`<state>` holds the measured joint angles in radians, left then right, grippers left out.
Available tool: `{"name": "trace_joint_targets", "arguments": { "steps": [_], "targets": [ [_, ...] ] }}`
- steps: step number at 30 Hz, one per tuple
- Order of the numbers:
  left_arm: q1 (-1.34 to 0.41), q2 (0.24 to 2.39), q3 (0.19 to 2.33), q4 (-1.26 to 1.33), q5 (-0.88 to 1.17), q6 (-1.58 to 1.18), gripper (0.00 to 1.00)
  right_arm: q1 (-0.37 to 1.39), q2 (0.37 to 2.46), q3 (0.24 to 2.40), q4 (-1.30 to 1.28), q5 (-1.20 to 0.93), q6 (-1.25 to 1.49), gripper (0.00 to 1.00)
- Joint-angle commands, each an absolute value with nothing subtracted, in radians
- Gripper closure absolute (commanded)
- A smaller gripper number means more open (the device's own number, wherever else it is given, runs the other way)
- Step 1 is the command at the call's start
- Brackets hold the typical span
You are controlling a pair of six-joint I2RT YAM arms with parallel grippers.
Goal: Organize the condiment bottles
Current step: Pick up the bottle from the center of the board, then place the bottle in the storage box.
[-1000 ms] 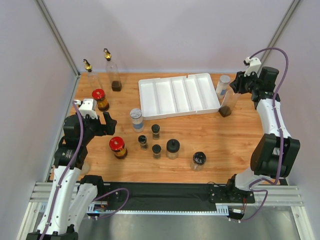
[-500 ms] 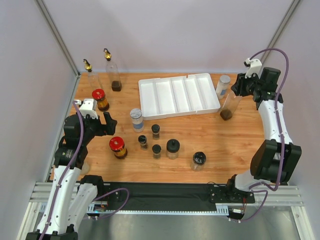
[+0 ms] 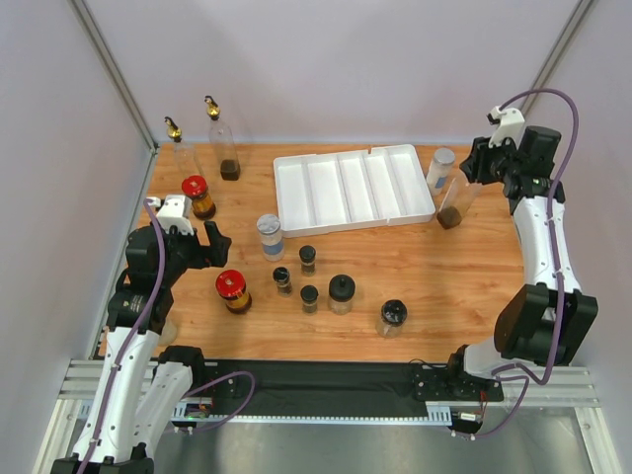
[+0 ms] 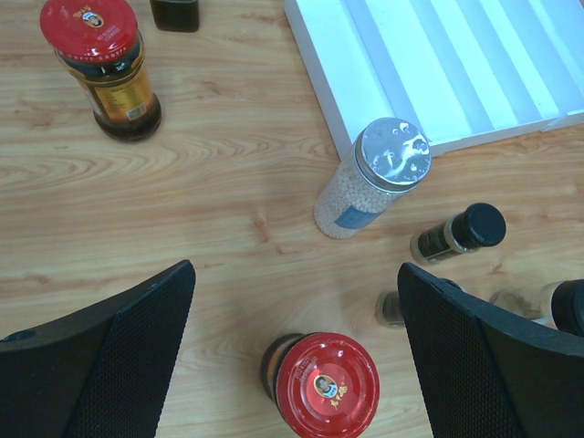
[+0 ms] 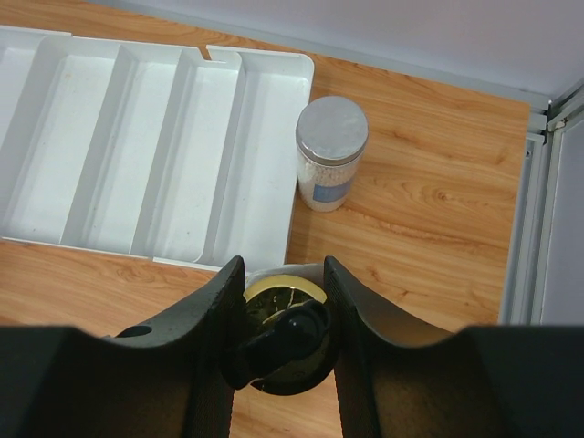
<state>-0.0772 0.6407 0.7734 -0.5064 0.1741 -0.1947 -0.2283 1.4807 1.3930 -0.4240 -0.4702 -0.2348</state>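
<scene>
Right gripper (image 5: 281, 315) clamped on gold spout of tall clear bottle with dark dregs (image 3: 455, 200); bottle tilted, upper right of top view, just right of white divided plastic tray (image 3: 353, 186) on wooden table (image 3: 474, 267). Grey-lidded clear jar of white grains (image 5: 330, 153) just beside tray's right edge, behind held bottle. Left gripper (image 4: 294, 292) jaws wide, holding nothing, mid-left; red-capped amber jar (image 4: 327, 387) low in its wrist view. Second red-capped jar (image 3: 198, 196) and two gold-spouted bottles (image 3: 225, 143) upper left. Another grey-lidded jar (image 3: 270, 236) and five black-lidded jars (image 3: 308, 259) centre, in front of tray

Amber jars (image 3: 234, 292) are red-capped, the clear bottle (image 3: 454, 202) gold-spouted, the tray (image 3: 353, 188) white.
</scene>
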Motion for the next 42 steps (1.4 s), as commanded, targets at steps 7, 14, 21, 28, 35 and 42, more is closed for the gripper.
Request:
{"name": "trace_joint_targets", "arguments": {
  "steps": [7,14,21,28,35,42],
  "targets": [
    [-0.081,0.641,0.798,-0.5,0.178,-0.186,0.0,-0.184,1.425,1.543,-0.431,-0.445,-0.218,1.0],
    [-0.081,0.643,0.796,-0.502,0.172,-0.184,0.0,-0.107,1.474,1.627,-0.471,-0.417,-0.215,1.0],
    [-0.081,0.646,0.798,-0.503,0.161,-0.181,0.0,-0.034,1.577,1.745,-0.495,-0.382,-0.219,1.0],
    [-0.081,0.657,0.799,-0.508,0.146,-0.172,0.0,0.041,1.741,1.902,-0.48,-0.35,-0.213,1.0],
    [-0.081,0.661,0.798,-0.506,0.138,-0.164,0.0,0.069,1.968,2.162,-0.491,-0.301,-0.213,1.0],
    [-0.08,0.661,0.795,-0.499,0.143,-0.158,0.0,0.075,2.072,2.261,-0.436,-0.253,-0.216,1.0]
  ]
}}
